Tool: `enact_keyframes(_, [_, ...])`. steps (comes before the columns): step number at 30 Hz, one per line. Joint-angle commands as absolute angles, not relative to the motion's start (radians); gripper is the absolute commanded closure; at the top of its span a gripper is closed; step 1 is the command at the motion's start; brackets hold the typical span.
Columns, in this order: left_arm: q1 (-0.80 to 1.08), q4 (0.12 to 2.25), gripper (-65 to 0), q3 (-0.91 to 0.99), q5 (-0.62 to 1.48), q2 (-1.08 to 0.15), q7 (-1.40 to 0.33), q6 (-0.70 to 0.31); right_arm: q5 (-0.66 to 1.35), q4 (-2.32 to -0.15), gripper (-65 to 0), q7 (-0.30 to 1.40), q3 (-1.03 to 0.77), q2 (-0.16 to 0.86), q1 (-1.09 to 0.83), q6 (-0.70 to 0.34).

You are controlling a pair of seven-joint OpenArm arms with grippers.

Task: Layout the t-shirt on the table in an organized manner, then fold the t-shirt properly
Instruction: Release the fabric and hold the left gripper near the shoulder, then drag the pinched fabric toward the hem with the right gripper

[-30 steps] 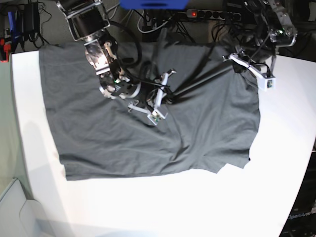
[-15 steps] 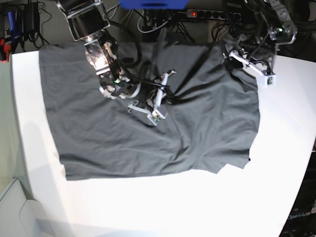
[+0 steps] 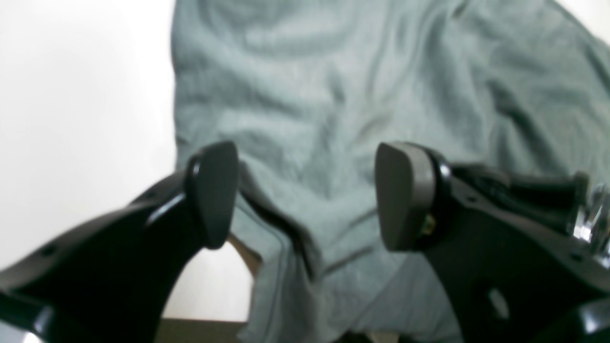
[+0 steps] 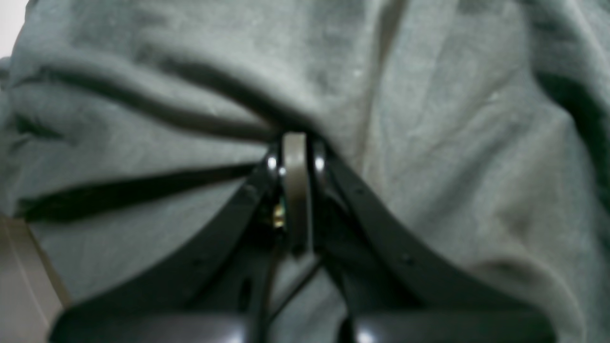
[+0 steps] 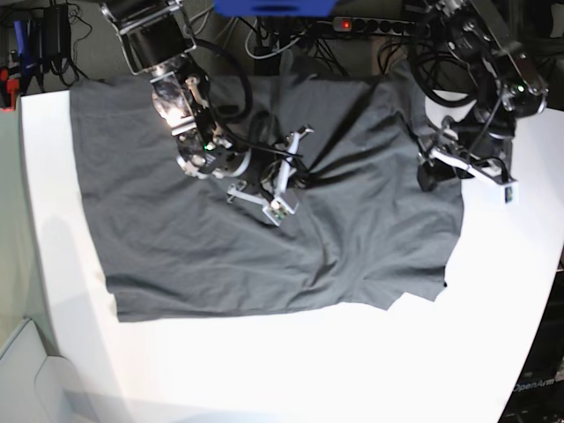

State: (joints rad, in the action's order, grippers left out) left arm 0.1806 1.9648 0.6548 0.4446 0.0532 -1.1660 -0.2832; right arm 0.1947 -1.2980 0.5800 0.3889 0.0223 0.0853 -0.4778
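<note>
The t-shirt [image 5: 264,229] lies spread across the far half of the table [image 5: 291,370], mostly flat, with creases running out from its middle and a wavy near hem. My judgement: light, soft, limp cloth. It will drag and bunch rather than slide as a sheet, and a pinch anywhere lifts only a local tent. Best holds should be hems, shoulder seams or sleeve edges, where the doubled fabric gives the pads something to bite.

Left side of the base view: my right gripper [image 5: 280,181] reaches in from the far left corner, forearm low over the cloth, and sits at the shirt's centre. In the right wrist view its jaws are pressed together on a ridge of fabric [image 4: 267,126]; folds radiate from that pinch.

Right side of the base view: my left gripper [image 5: 441,167] hangs over the shirt's right edge, arm bent down from the far right corner. In the left wrist view its fingers [image 3: 214,190] stand spread, nothing between them, cloth edge and white table below.
</note>
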Motion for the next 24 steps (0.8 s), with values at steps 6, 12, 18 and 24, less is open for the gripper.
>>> enact_keyframes(6, [0.012, 1.764, -44.3, 0.659, 0.380, 0.048, -1.141, -0.285, 0.183, -1.374, 0.0, 0.653, 0.386, 0.025, 0.104, -0.464])
enact_keyframes(12, [-0.094, 1.518, -44.3, 0.651, 0.338, 0.050, -1.063, -0.285, 0.183, -1.448, 0.0, 0.685, 0.386, 0.028, 0.104, -0.464])
enact_keyframes(18, [-0.077, 1.385, -44.3, 0.657, 0.337, 0.044, -1.003, -0.285, 0.183, -1.480, 0.0, 0.722, 0.386, 0.030, 0.113, -0.466])
enact_keyframes(24, [0.013, 1.379, -44.3, 0.657, 0.343, 0.015, -1.001, -0.285, 0.185, -1.486, 0.0, 0.748, 0.386, 0.027, 0.176, -0.466])
